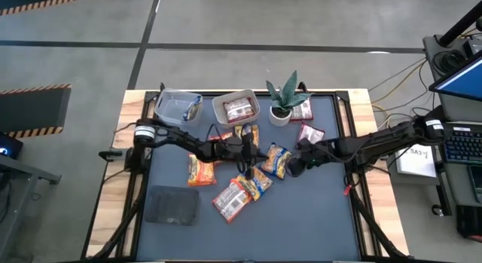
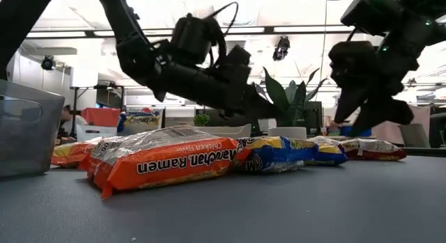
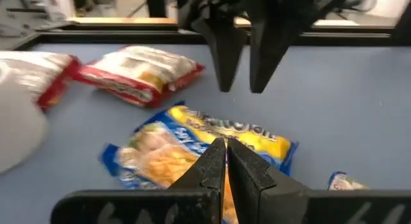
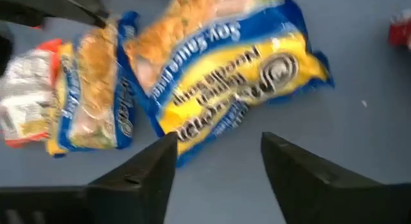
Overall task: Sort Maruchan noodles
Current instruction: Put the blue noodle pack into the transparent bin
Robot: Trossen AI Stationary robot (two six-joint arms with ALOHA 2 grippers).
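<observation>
While the right gripper (image 4: pixel 218 161) hovers with fingers spread and empty just above a blue-yellow packet (image 4: pixel 231 83) in front of the potted plant (image 1: pixel 285 101), the left gripper (image 3: pixel 226 161) hangs at the left edge of the same packet, fingers pressed together, holding nothing; red-and-white packets (image 1: pixel 232 199) and an orange packet (image 1: pixel 201 171) lie scattered in front of the plant. One red-and-white packet (image 1: pixel 239 109) sits in a clear tub (image 1: pixel 220 106) beside the plant; a second tub (image 1: pixel 161 105) stands further along that edge; a grey pad (image 1: pixel 172 205) lies well apart.
</observation>
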